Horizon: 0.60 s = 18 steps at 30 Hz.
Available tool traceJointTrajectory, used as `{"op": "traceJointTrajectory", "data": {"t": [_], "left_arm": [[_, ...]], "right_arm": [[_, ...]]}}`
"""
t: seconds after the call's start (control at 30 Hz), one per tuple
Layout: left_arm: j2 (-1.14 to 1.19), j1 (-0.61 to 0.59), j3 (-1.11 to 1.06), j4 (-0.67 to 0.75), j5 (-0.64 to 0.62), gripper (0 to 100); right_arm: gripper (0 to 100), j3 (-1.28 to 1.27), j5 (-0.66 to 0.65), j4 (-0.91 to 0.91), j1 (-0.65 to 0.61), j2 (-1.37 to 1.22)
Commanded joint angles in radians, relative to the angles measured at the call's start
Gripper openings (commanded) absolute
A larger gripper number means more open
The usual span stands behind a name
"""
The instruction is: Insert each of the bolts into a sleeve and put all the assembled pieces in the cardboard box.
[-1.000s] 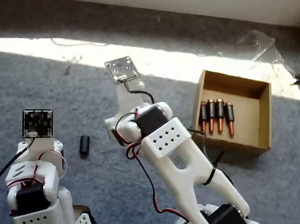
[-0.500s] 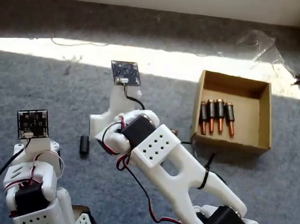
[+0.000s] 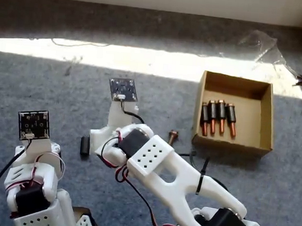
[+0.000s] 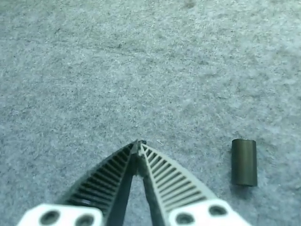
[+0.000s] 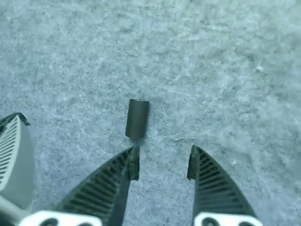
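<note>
Black ribbed jaws on the right gripper (image 5: pixel 163 162) are partly open with nothing in them, hanging low over the grey carpet (image 5: pixel 225 70). The dark sleeve (image 5: pixel 137 118) is lying flat just ahead of one fingertip, so it's lined up with that finger and not with the gap, and as far as we can tell it's not quite touching. The left gripper (image 4: pixel 139 150) is pinched closed, tips together and holding nothing, also pointing down at the carpet, and we see the same sleeve off to one side of it, a fair bit away from the tips. From the high view, that sleeve (image 3: pixel 84 145) sits on the carpet between the two arms, right next to the right arm (image 3: pixel 162 166), with the left arm (image 3: pixel 31 171) a little further off. One loose bolt (image 3: pixel 173 136) lies on the carpet between the right arm and the cardboard box (image 3: pixel 252 118), close to the box's near corner but outside it. Inside the box we count four assembled pieces (image 3: pixel 218 117) lying side by side in a neat row toward one wall, black sleeves at the far end, coppery bolt shafts sticking out toward the arms.
</note>
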<state>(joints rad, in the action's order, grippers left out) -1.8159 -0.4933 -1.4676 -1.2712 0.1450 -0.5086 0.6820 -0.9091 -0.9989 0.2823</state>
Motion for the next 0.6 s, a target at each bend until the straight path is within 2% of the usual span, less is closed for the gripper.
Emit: {"op": "traceJointTrajectory", "data": {"t": [0.0,0.43,0.57], "left_arm": [[-0.012,-0.008,-0.007,0.003,0.003,1],[-0.012,-0.012,0.012,-0.005,-0.002,1],[-0.012,-0.051,0.019,-0.005,-0.003,1]], "right_arm": [[14.9,-0.015,0.006,0.085,-0.013,0.031],[14.9,-0.105,0.008,0.331,-0.047,0.03],[14.9,-0.119,0.008,0.34,-0.053,0.03]]}}
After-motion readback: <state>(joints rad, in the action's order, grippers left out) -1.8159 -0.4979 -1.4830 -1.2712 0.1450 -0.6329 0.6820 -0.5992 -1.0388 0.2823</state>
